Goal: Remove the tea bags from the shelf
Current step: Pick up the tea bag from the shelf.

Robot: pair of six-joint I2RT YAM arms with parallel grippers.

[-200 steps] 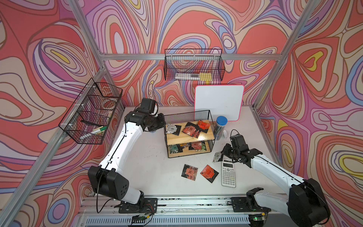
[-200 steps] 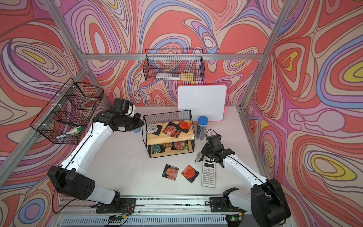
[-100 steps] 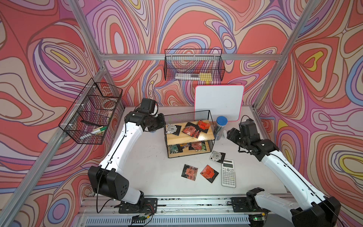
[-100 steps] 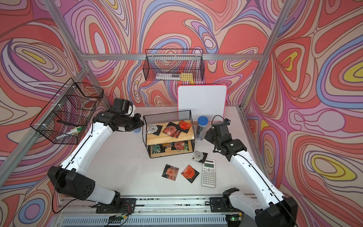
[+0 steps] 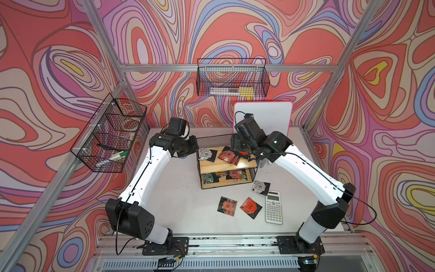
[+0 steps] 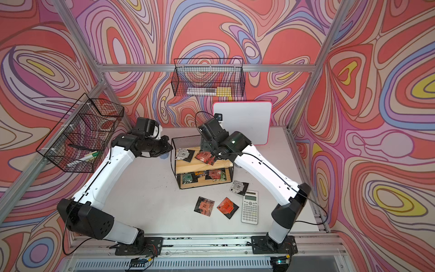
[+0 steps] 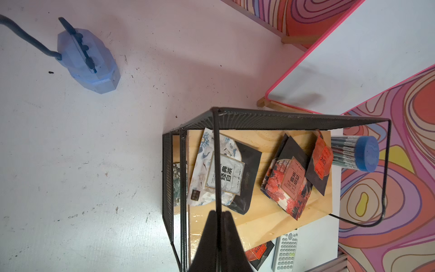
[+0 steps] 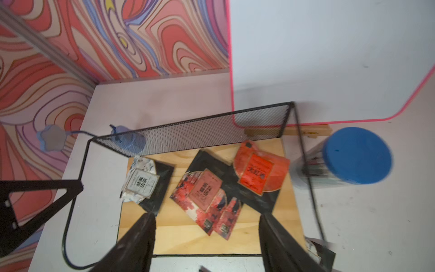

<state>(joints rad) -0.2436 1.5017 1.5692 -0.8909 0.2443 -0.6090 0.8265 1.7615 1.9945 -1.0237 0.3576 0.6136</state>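
The shelf (image 5: 219, 164) is a small black wire rack with two wooden boards, standing mid-table. Tea bags lie on its top board: a silver-white one (image 8: 140, 183), a red-and-black one (image 8: 207, 190) and an orange one (image 8: 257, 174). More tea bags (image 5: 233, 175) sit on the lower board. Three tea bags rest on the table in front (image 5: 227, 206) (image 5: 250, 207) (image 5: 260, 187). My left gripper (image 7: 219, 215) is shut on the shelf's upper left wire rail. My right gripper (image 8: 207, 223) hovers open over the top board, holding nothing.
A white calculator (image 5: 273, 207) lies right of the loose sachets. A pink-edged whiteboard (image 5: 263, 117) leans at the back. A blue-capped tube (image 8: 357, 155) stands by the shelf's right side. A small blue object (image 7: 87, 58) sits left of the shelf. Wire baskets (image 5: 231, 77) (image 5: 110, 134) hang on the walls.
My right gripper let go of a silver-white tea bag beside the calculator, lifted, swung back over the shelf's top board and opened. The left arm kept its hold on the frame.
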